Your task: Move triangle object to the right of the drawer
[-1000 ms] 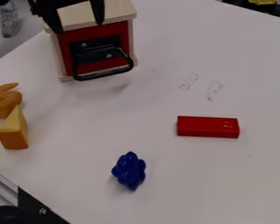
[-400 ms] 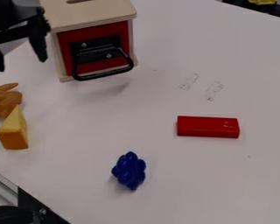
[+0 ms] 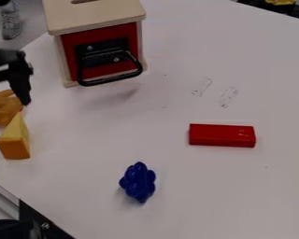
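Observation:
The gripper (image 3: 18, 77) hangs at the left edge, above and just behind the triangle object, with one finger in view near the orange figure; its wide spread is open. A yellow-orange triangle object (image 3: 15, 140), like a cheese wedge, rests on the table at the left, in front of that figure and apart from the gripper. The drawer (image 3: 70, 51), with a red front and black loop handle, is closed in a light wooden box (image 3: 96, 15) at the upper left.
An orange animal-like figure (image 3: 5, 108) stands close behind the wedge. A red block (image 3: 222, 135) lies right of centre on the white table (image 3: 177, 98), and a dark blue knobbly object (image 3: 138, 182) sits lower centre. A metal edge (image 3: 3, 200) crosses the lower left.
From over the wooden box the gripper has moved left, then down toward the orange figure, uncovering the box top. The triangle object and the others have stayed put.

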`<control>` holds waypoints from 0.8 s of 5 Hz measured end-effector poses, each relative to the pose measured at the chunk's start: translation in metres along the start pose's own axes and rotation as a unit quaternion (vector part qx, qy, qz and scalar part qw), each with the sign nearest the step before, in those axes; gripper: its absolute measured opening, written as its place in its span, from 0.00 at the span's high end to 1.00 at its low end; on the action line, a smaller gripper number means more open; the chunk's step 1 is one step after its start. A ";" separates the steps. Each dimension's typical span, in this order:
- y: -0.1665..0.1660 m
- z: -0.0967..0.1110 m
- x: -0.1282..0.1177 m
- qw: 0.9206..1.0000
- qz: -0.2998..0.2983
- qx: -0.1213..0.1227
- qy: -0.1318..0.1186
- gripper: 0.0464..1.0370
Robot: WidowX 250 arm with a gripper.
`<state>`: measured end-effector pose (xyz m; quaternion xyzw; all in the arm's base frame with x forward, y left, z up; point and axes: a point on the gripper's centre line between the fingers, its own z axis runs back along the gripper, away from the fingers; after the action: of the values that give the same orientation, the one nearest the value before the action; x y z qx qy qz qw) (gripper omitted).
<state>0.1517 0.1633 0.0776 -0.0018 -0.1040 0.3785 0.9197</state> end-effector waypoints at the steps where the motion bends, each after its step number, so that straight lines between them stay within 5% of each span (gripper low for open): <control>1: 0.002 -0.024 0.000 1.000 -0.008 0.022 0.008 0.04; 4: 0.003 -0.058 0.002 0.999 -0.017 0.042 0.021 0.09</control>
<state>0.1621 0.1710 0.0209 0.0303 -0.0687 0.3668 0.9273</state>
